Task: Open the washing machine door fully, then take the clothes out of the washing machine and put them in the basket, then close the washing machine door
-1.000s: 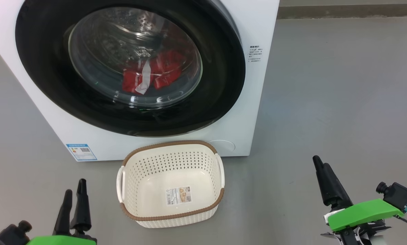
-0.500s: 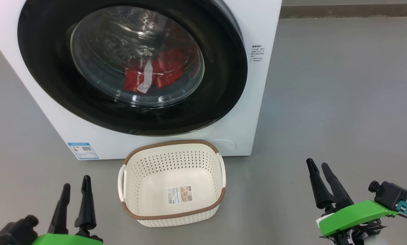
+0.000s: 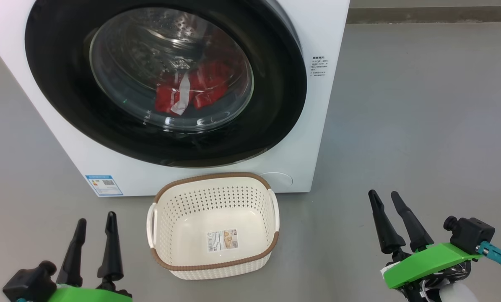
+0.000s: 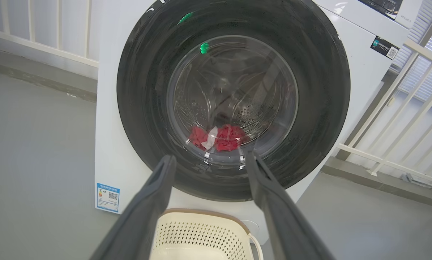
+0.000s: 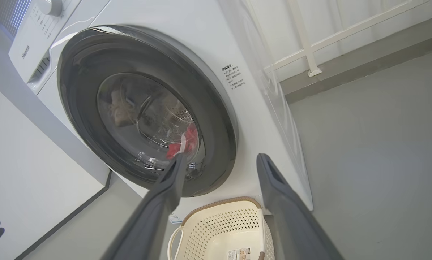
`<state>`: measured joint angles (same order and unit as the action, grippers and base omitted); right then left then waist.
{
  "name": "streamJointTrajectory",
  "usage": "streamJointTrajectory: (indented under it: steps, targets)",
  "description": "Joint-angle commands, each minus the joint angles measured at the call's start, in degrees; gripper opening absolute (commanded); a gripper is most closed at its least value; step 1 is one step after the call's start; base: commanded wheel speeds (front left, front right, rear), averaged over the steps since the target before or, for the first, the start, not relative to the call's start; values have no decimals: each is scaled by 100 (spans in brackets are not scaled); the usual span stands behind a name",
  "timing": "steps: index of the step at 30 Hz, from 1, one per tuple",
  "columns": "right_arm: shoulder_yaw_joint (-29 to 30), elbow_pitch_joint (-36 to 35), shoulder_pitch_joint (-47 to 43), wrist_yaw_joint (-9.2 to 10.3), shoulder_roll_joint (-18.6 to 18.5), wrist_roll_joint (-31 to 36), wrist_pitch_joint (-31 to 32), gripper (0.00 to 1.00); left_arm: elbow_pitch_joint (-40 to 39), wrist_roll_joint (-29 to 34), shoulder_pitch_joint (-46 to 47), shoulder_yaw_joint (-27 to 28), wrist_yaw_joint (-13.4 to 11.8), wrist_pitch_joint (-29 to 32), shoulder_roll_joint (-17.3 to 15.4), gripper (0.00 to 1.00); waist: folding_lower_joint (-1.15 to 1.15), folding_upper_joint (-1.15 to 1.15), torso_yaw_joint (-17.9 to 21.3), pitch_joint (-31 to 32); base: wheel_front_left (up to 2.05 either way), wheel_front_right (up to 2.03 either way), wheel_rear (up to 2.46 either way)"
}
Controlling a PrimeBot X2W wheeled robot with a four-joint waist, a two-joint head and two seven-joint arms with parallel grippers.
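Head view, read from left to right.

Left gripper [image 3: 96, 217]: low at the left, fingers parted, holding nothing. From it the washing machine door [image 3: 158, 63] lies at about 1 o'clock, up and ahead. In the left wrist view the door sits square between the two fingers, at 12 o'clock.

Door: shut against the washing machine [image 3: 317, 134]. Its round face offers no long axis to align with, and no handle or latch can be made out on the black rim.

Clothes [image 3: 200, 90]: red, inside the machine, behind the lower part of the glass.

Basket [image 3: 210, 176]: on the floor [image 3: 401, 105] just in front of the machine, at 6 o'clock from the door, holding nothing but a paper label [image 3: 221, 240].

Right gripper [image 3: 383, 193]: low at the right, fingers likewise parted and empty, well apart from the machine. The door's right rim lies at about 11 o'clock from it, seen obliquely.

Judgement: opening the door is the step in hand. The left arm faces the door squarely, and the right arm stands off the rim's right edge. Which edge swings free cannot be told.
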<state>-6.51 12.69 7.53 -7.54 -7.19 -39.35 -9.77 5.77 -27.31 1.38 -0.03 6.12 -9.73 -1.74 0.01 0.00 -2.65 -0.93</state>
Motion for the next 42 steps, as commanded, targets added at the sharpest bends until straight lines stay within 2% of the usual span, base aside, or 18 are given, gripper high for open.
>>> streamJointTrajectory:
  steps: [1,27,42]
  targets:
    - [-120,-177,276,4,-48,234,-93,100,-210,247,73,114,-43,-91,-83,100,-1,0,-6,1,0,0,0]
    - [-183,-274,385,5,-104,1796,-512,100,-460,1884,-12,122,-69,-516,-113,100,-1,0,-35,8,0,0,0]
    - [-97,-252,393,5,-70,1903,-523,100,-461,1903,16,143,-63,-527,-114,100,-1,0,-40,-33,0,0,0]
